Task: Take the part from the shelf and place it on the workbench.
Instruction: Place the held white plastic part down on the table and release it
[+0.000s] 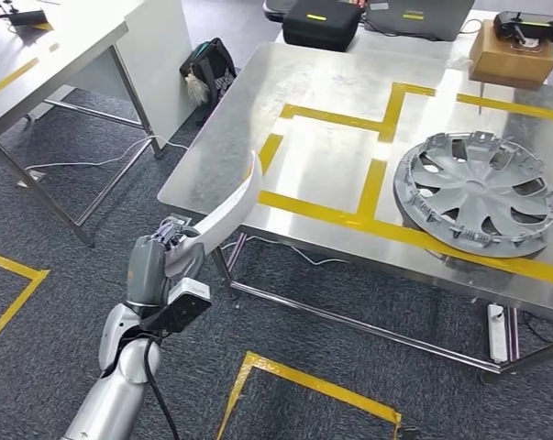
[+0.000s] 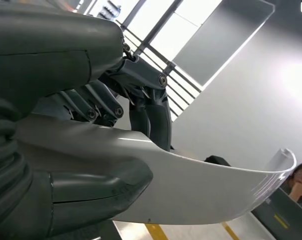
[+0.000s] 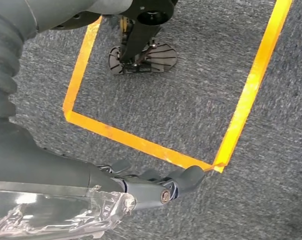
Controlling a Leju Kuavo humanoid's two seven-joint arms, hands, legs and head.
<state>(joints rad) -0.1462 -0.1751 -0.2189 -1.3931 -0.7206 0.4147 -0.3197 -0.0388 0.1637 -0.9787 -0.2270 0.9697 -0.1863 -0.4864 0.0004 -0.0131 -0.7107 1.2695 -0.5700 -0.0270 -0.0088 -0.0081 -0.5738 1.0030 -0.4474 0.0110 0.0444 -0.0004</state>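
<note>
Fingers (image 2: 157, 117) of the left hand (image 1: 164, 266) clamp the white curved part (image 1: 228, 213); right hand's (image 3: 149, 187) lie extended, holding nothing.

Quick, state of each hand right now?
Left hand: holding the white curved part.
Right hand: holds nothing; open or closed cannot be told.

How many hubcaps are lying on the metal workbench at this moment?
1. The hubcap lies on the workbench, inside the yellow-taped area toward its right end. More may lie beyond the picture's edge.

Workshop or lab, steel workbench (image 1: 315, 137) taped yellow, hubcap (image 1: 478, 191), carpet floor markings (image 1: 308, 380)
</note>
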